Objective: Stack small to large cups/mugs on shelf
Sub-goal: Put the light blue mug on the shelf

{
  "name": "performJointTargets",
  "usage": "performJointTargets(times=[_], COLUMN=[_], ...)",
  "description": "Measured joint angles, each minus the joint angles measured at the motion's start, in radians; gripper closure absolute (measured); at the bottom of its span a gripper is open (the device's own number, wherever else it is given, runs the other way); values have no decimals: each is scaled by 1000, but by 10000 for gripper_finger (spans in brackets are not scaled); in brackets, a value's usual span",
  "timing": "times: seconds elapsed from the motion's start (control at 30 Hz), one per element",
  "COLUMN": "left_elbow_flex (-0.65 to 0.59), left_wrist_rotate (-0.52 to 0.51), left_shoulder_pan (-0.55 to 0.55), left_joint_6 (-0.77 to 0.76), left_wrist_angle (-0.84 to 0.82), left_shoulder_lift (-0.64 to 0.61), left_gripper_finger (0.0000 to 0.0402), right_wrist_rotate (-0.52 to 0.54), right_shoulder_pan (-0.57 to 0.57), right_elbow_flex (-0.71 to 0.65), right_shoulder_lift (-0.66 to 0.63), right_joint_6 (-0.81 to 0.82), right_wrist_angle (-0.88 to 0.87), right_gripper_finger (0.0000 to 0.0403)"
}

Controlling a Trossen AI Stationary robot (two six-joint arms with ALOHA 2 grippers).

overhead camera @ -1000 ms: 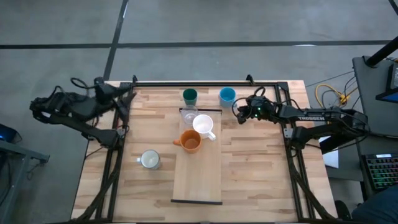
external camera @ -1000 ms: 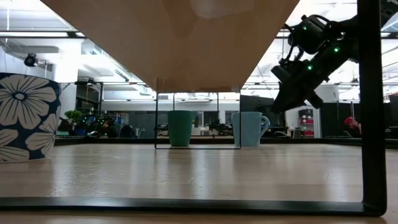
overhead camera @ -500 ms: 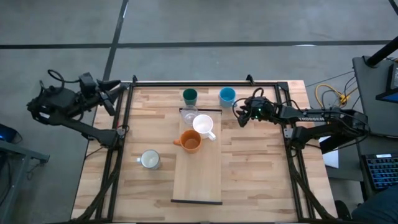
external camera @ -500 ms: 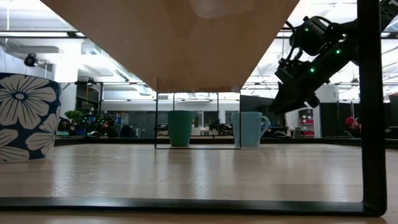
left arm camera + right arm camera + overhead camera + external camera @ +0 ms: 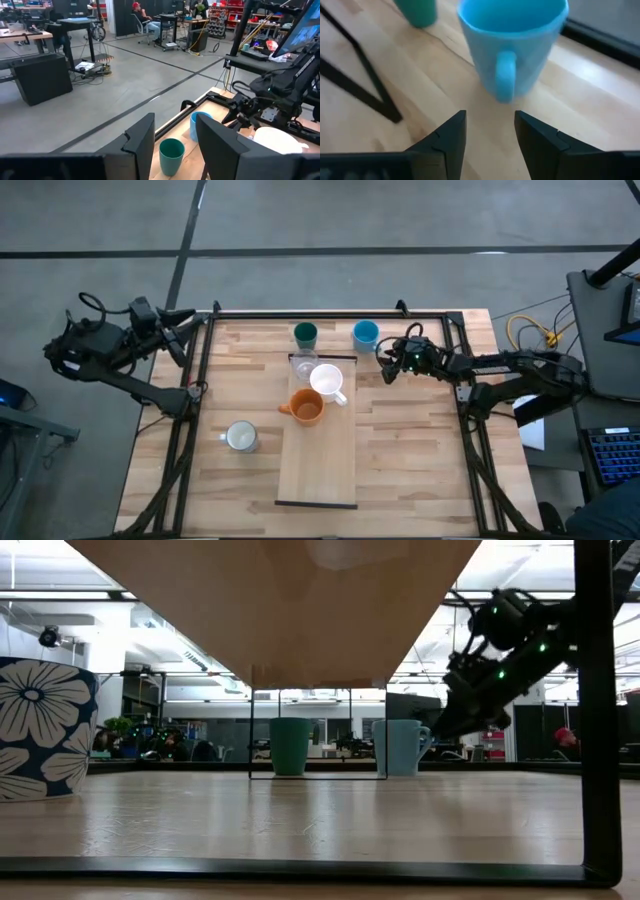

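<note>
Cups and mugs sit on a planked table [image 5: 420, 470], and some are already on the shelf [image 5: 318, 470], the long pale board in the middle of the table. It runs from the near edge toward the far edge.

Going left to right: the left gripper [image 5: 185, 320] hangs out past the table's left far corner, well apart from every cup. Its fingers are spread and hold nothing. Next is the pale grey-white mug [image 5: 240, 437], alone on the table to the left of the shelf. It stands upright with its mouth up.

On the shelf stands the orange mug [image 5: 306, 408], with its handle sticking out to the left. Just behind it are the clear glass [image 5: 304, 368] and the white mug [image 5: 328, 381], close together. I think the glass is the one that breaks most easily and slips most, so it needs a soft hold.

Beyond the shelf's far end stand the dark green cup [image 5: 305, 334] and the light blue mug [image 5: 366, 333], both upright on the table.

The right gripper [image 5: 385, 363] is just beside the light blue mug. Its fingers are partly spread and empty. In the right wrist view the mug's handle [image 5: 505, 75] points straight at the gripper. The mug looks hard, smooth and light. I think the handle or the rim is a good place to pinch it.
</note>
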Motion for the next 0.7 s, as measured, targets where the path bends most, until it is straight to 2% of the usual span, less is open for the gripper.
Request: performJointTargets(times=[0.2, 0.47, 0.7], left_elbow_flex=[0, 0, 0], left_wrist_rotate=[0, 0, 2], left_shoulder_pan=[0, 0, 0], left_joint_6=[-6, -7, -8], left_wrist_angle=[0, 0, 0], left_shoulder_lift=[-11, -21, -25], left_gripper_finger=[271, 271, 271], right_wrist_rotate=[-2, 1, 2], right_shoulder_pan=[-3, -15, -16], right_elbow_flex=[3, 101, 170], right_shoulder_lift=[146, 293, 376], right_joint_6=[10, -46, -69], right_wrist_angle=[207, 218, 217], right_gripper_finger=[242, 239, 252])
